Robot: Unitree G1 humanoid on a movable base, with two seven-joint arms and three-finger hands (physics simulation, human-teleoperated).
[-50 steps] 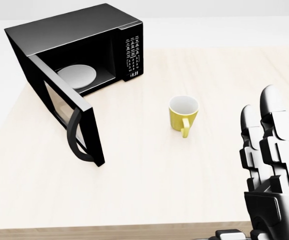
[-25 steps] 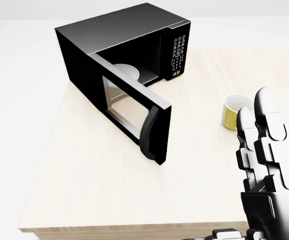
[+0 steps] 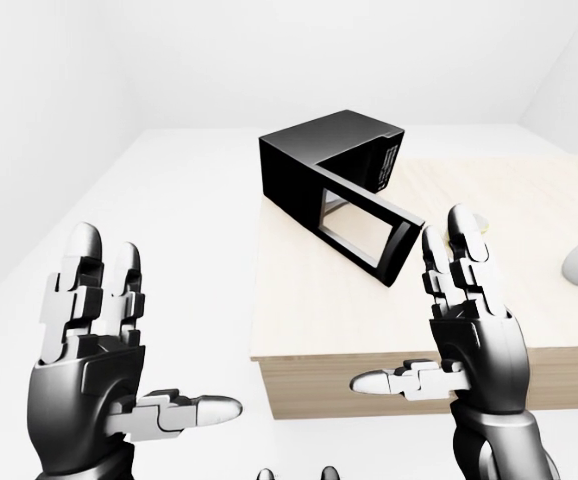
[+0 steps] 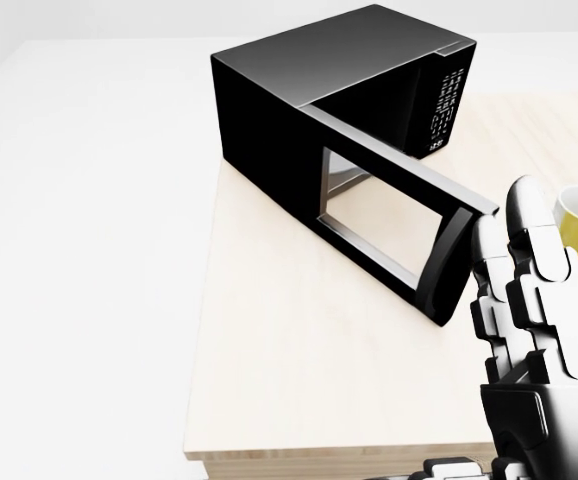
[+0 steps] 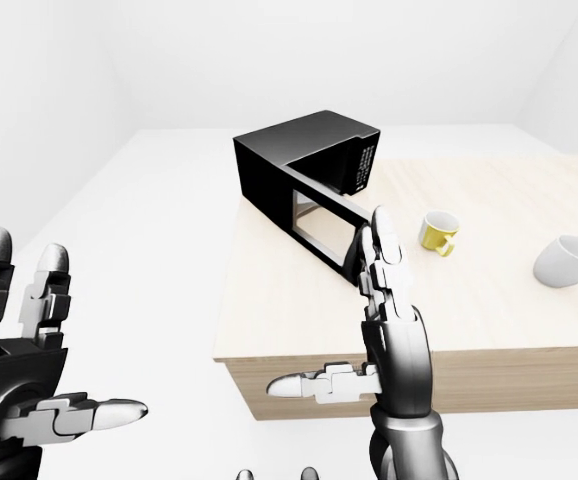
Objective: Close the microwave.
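Note:
The black microwave stands on the light wooden table, at the top centre of the head view. Its door hangs wide open, swung out toward me, with the handle at its free edge. My right hand is open, fingers upright, just right of and below the door's free edge in the head view; I cannot tell whether it touches. My left hand is open at the lower left of the left-eye view, off the table's left side and empty.
A yellow mug stands on the table right of the microwave. A white cup lies farther right. The table's left edge runs down the head view, with white floor beyond it.
The whole picture has shifted right: the camera has moved leftward round the table. The microwave and mug now sit farther right in the head view. My right hand keeps its place in the view.

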